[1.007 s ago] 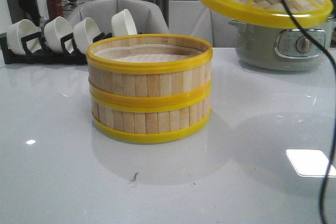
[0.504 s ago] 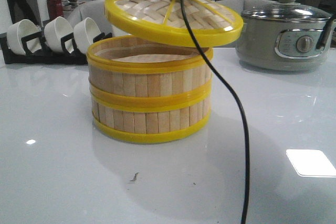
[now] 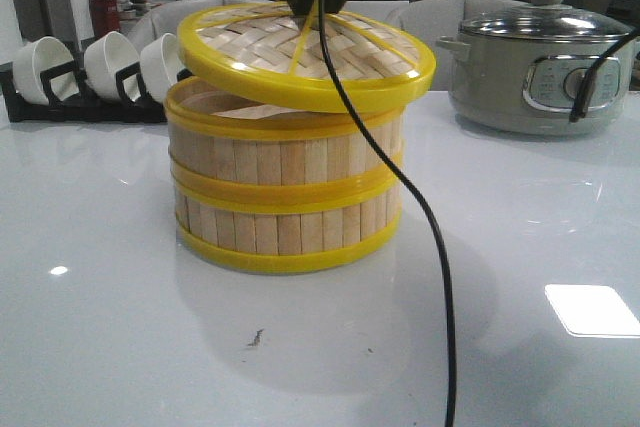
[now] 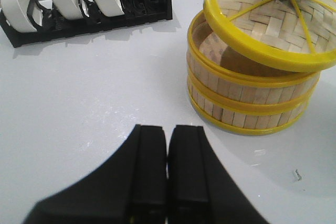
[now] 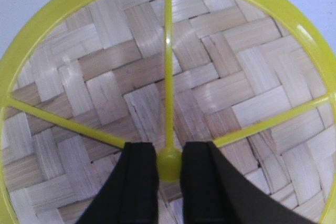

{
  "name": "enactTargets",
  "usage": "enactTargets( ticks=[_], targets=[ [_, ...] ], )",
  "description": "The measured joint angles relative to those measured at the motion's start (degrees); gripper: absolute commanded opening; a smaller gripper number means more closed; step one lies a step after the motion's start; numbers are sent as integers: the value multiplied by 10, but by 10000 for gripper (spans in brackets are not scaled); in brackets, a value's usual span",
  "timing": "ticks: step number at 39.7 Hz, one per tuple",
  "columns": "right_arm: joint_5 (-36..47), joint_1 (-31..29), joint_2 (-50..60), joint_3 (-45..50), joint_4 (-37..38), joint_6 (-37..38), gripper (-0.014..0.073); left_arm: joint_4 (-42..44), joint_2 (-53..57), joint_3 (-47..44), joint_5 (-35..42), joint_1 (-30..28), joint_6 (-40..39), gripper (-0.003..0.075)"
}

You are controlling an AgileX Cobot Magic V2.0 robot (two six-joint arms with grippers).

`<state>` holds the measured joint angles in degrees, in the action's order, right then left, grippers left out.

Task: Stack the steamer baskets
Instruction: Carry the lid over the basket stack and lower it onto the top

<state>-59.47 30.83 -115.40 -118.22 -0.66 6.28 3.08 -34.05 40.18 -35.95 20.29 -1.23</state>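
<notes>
Two steamer baskets stand stacked on the white table, the upper basket on the lower basket; the stack also shows in the left wrist view. My right gripper is shut on the yellow knob of the woven lid. The lid hangs tilted over the upper basket, shifted toward the right, its right edge lower near the basket rim. It fills the right wrist view. My left gripper is shut and empty, above bare table left of the stack.
A black rack with white bowls stands at the back left. A grey-green electric pot with glass lid stands at the back right. A black cable hangs down in front of the stack's right side.
My right gripper carried the lid from high above the pot leftward and down. It now hangs just over the upper basket, lower and further left than half a second ago.
</notes>
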Motion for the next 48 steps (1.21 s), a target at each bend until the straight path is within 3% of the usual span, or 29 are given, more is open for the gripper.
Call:
enactTargets(
  ticks=[40, 43, 48],
  targets=[
    [10, 0, -47, -21, -35, -25, 32, 0, 0, 0, -1, 0, 0, 86],
    [11, 0, -47, -21, -35, -25, 78, 0, 0, 0, -1, 0, 0, 86],
    [12, 0, -47, -21, -35, -25, 246, 0, 0, 0, -1, 0, 0, 86]
  ],
)
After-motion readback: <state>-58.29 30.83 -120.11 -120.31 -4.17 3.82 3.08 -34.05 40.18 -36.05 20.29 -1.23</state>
